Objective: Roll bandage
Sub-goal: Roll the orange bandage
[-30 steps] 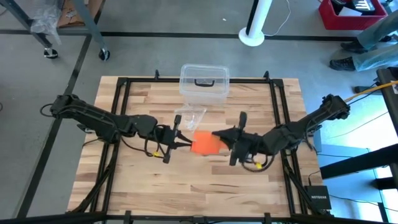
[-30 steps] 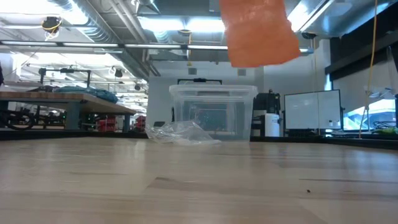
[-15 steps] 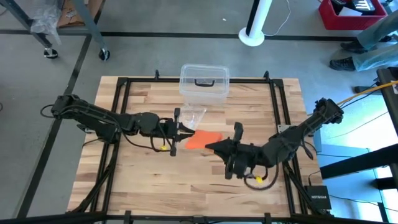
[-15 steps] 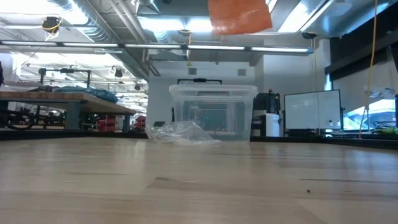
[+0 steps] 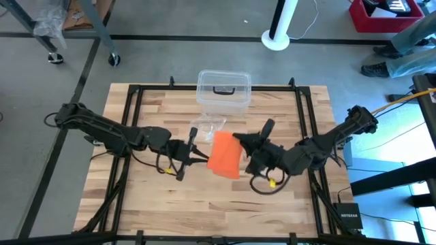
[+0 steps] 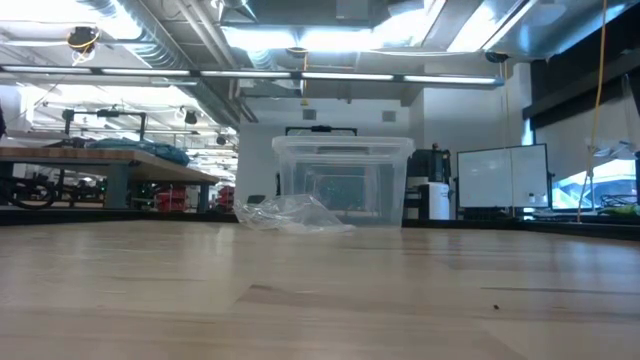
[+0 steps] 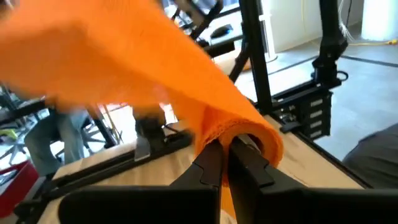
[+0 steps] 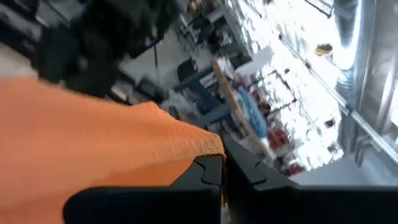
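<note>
Holding one bandage point(image 5: 225, 154), two grippers, seemingly clamped

Quick tally: one orange bandage point(image 5: 225, 154) is counted, one clear plastic box point(image 5: 223, 88), and one crumpled bit of clear plastic point(image 5: 207, 128). Two grippers are seen, the left gripper point(image 5: 203, 157) and the right gripper point(image 5: 239, 140), over one wooden table point(image 5: 136, 190).

We see a clear plastic box point(image 6: 343, 180) at 12 o'clock on the wooden table point(image 6: 320, 300); crumpled clear plastic point(image 6: 290, 213) lies just off its 6 o'clock side.
</note>
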